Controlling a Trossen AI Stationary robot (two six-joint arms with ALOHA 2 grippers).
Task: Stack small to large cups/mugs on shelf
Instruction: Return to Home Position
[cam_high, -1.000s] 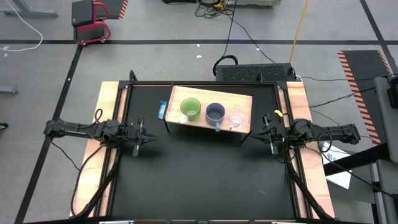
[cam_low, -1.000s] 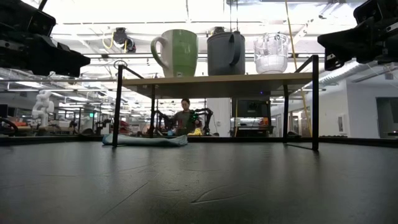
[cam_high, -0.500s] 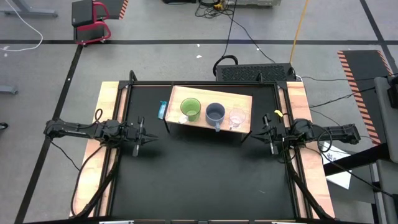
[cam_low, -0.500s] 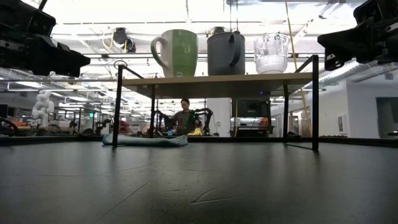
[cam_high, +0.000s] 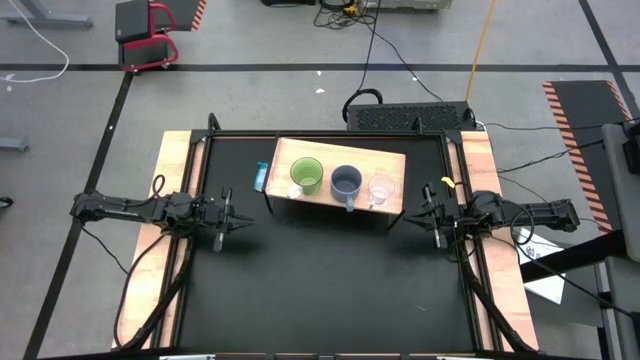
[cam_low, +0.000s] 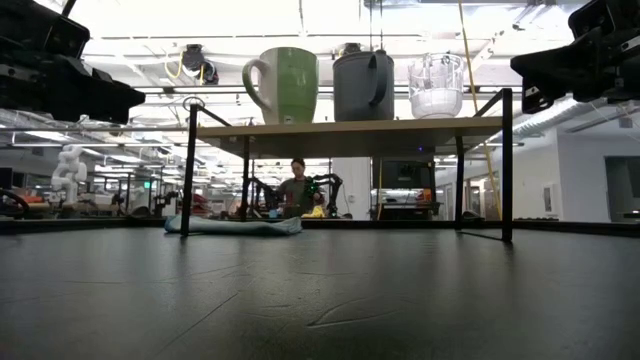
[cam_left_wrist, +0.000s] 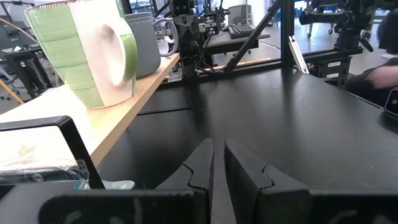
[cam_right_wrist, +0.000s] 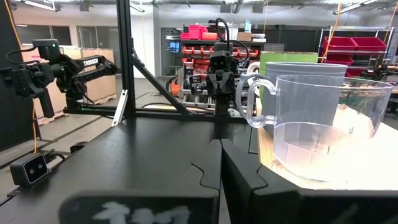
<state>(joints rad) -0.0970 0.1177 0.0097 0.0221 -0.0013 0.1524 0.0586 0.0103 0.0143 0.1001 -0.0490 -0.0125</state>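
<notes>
Black surface (cam_high: 320, 290) carries tan shelf (cam_high: 390, 162); lab room behind, person (cam_low: 295, 190) far off. On shelf, in row: lime-green mug (cam_high: 306, 177), grey-blue mug (cam_high: 346, 182), clear glass cup (cam_high: 381, 189). Nothing moved since earlier frame. Left tool (cam_high: 240, 224) and right tool (cam_high: 412, 222) at opposite surface edges, close beside shelf's two ends, fingers closed together, holding nothing

Ahead of the right tool (cam_right_wrist: 219, 146), the glass cup (cam_right_wrist: 311, 127) is hiding most of the grey mug (cam_right_wrist: 301, 68); the green mug (cam_right_wrist: 280, 56) is barely showing.
</notes>
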